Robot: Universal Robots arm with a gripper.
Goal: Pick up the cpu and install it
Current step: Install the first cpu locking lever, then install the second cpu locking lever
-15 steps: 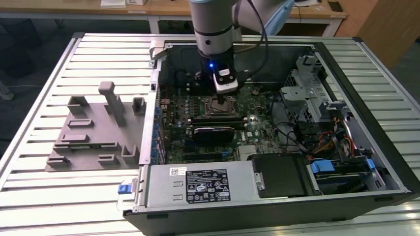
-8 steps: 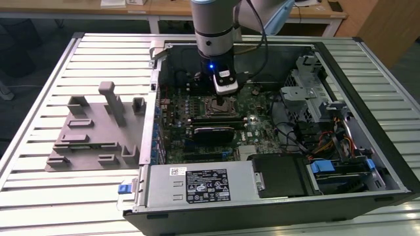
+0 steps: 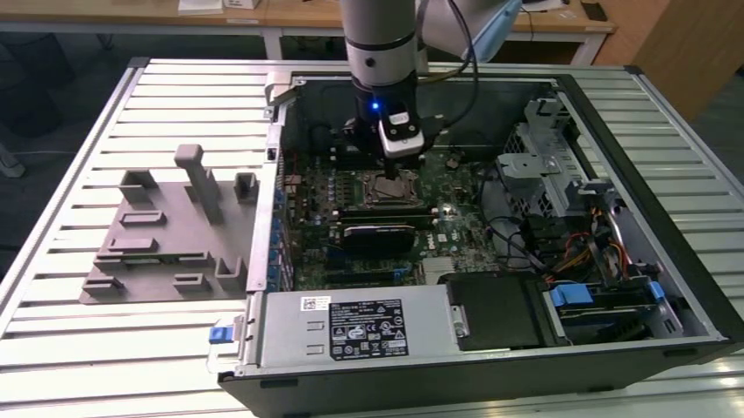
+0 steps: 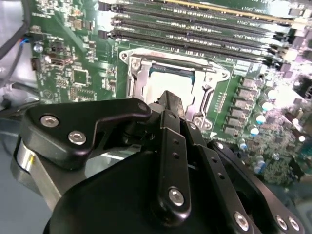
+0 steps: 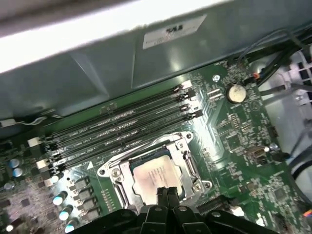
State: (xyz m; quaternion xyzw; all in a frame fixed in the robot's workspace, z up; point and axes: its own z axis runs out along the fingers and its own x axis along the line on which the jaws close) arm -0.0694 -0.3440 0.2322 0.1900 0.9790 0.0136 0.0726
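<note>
The cpu [image 5: 153, 176] is a small square chip with a pale silver top, and it lies flat inside the metal socket frame [image 5: 109, 173] on the green motherboard [image 5: 234, 141]. It also shows in the second wrist view as the cpu [image 4: 170, 82], partly covered by my black fingers [image 4: 169, 105]. My gripper [image 5: 167, 191] hangs just over the chip's near edge, its two fingertips pressed together with nothing between them. In the exterior view the gripper [image 3: 399, 164] stands upright over the socket [image 3: 391, 186] inside the open computer case [image 3: 686, 287].
Several long memory slots [image 5: 122, 127] run beside the socket. A black rectangular module [image 3: 375, 235] sits just in front of it. A grey holder block set [image 3: 163, 235] stands on the slatted table at the exterior view's left. A power supply [image 3: 348, 326], drive cage [image 3: 546, 170] and cables [image 3: 570, 257] crowd the case.
</note>
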